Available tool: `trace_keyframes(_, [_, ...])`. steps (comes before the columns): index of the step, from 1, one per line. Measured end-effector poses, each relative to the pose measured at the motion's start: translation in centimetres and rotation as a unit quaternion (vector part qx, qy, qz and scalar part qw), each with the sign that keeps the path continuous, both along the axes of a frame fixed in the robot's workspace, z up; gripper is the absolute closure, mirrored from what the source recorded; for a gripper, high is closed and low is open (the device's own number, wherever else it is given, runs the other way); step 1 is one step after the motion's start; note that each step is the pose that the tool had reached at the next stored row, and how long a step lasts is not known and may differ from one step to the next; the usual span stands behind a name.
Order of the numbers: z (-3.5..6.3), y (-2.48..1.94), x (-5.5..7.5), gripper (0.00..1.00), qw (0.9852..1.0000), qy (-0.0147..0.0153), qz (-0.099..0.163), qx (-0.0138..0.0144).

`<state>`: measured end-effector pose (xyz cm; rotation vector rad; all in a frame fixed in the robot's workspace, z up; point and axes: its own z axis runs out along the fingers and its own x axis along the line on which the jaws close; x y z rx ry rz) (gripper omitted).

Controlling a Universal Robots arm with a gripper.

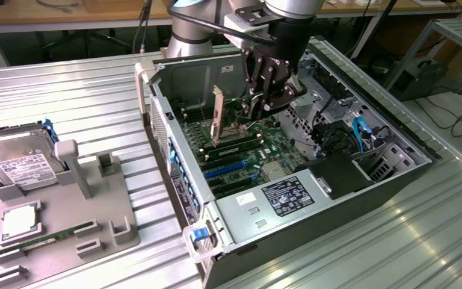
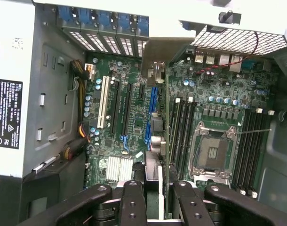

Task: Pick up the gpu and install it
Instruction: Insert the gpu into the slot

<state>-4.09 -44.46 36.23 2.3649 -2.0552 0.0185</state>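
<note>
My gripper (image 1: 261, 107) hangs inside the open computer case (image 1: 391, 129), shut on the gpu (image 1: 229, 118). The gpu is a thin dark card held on edge, with its pale bracket strip (image 1: 216, 113) upright at the end toward the case's rear wall. In the wrist view the two black fingers (image 2: 133, 200) clamp the card's near end, and my gripper (image 2: 157, 190) looks along its edge to the bracket (image 2: 158, 51). The card hovers just above the motherboard (image 2: 129, 108), roughly over the blue slot (image 2: 153, 106) beside the memory banks.
The empty processor socket (image 2: 210, 150) lies beside the card. The labelled power supply (image 1: 293, 195) sits at the case's near end, and the blue cables are by the drive bays. On the exterior view's left a grey fixture (image 1: 94, 205) holds a silver hard drive (image 1: 14, 159), a processor chip (image 1: 20, 220) and a memory stick (image 1: 50, 238).
</note>
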Motion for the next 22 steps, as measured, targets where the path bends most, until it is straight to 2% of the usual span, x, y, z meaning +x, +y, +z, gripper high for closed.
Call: trace_keyframes(22, [-0.76, 0.0, 0.0, 0.72, 1.0, 0.0, 0.0, 0.0006])
